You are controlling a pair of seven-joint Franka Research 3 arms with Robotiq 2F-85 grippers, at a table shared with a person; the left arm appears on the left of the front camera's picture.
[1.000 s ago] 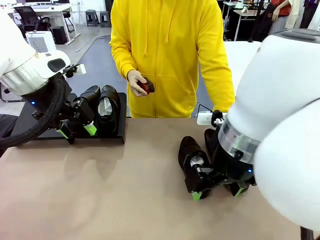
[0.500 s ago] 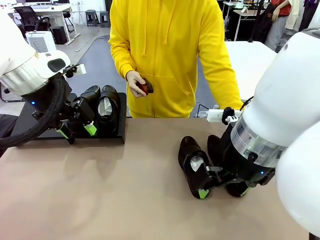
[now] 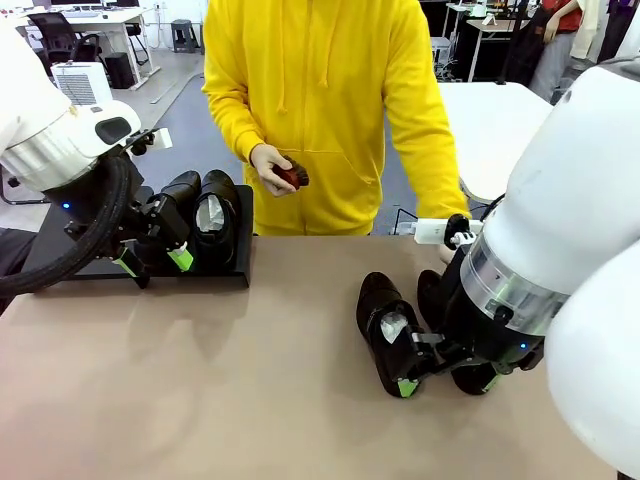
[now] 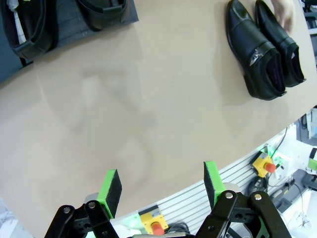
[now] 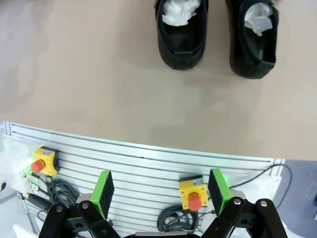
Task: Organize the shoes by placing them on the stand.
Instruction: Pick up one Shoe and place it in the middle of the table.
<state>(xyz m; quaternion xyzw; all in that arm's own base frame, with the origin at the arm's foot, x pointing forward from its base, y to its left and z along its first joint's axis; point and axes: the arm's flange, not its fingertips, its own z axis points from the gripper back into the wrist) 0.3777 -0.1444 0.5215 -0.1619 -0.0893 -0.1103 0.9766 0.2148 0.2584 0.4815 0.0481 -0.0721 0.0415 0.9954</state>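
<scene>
Now we read the two loose shoes (image 3: 383, 320) on the table, well right of the stand (image 3: 243, 262). They lie side by side, long axes running away from us, toes toward the person, heels toward the right gripper (image 3: 445, 383), which hangs just behind them, spread wide and empty. The left gripper (image 3: 153, 262), also spread and empty, hangs above the table, short of the stand.

Shoes (image 3: 383, 312) glossy black leather, crumpled white paper (image 5: 181, 9) inside; stand (image 3: 243, 240) matte black; tabletop (image 3: 200, 380) smooth tan.
</scene>
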